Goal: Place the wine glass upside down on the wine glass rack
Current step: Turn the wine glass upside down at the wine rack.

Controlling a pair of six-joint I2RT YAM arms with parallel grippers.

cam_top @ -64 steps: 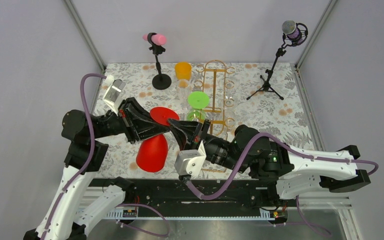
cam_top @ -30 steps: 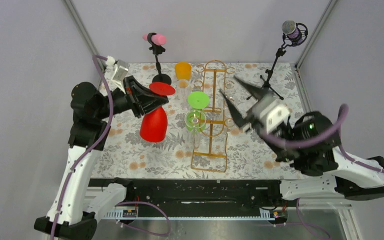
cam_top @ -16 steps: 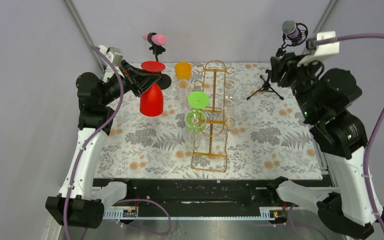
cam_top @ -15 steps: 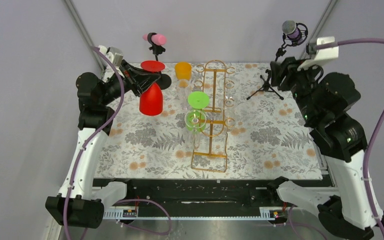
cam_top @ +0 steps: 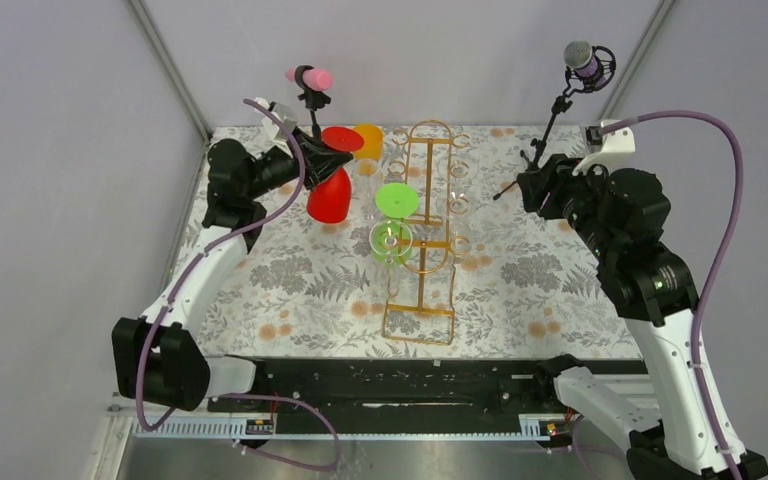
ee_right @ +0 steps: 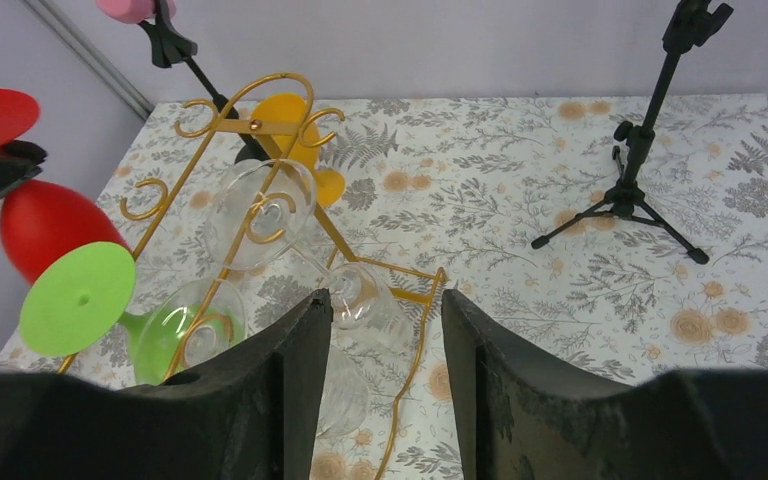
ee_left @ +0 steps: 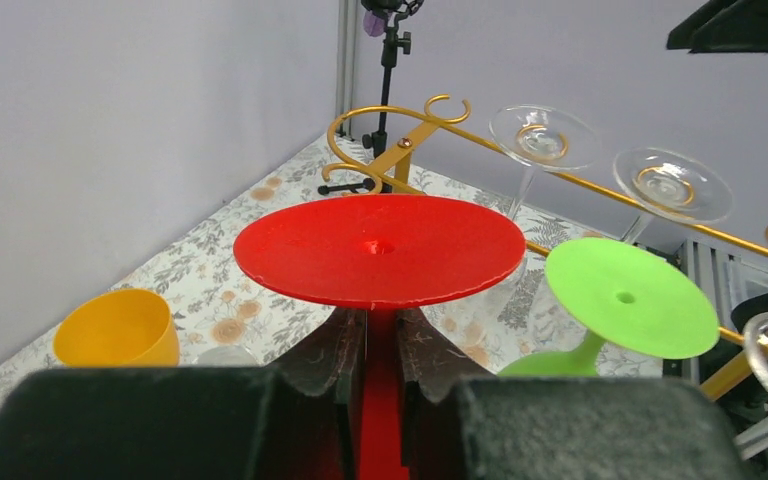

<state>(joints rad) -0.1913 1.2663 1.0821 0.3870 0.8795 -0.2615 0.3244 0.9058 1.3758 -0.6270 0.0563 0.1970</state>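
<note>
Red wine glass [cam_top: 330, 197] inverted, stem clamped in left hand [ee_left: 380, 365]; right hand [ee_right: 387, 305] parted, empty.

Plain grey walls [cam_top: 60, 120], floral-patterned table [cam_top: 520, 290].

Bright, even, diffuse light from overhead; shadows on the desk [cam_top: 520, 290] are faint and soft-edged. Mid-distance detail is sharp in all views. Left fingers [ee_left: 315, 365] and right fingers [ee_right: 280, 390], at 6 o'clock, are blurred. Clear glasses [ee_left: 545, 135] at 1 o'clock carry small highlights; the red wine glass [ee_left: 380, 245] looks matt.
</note>
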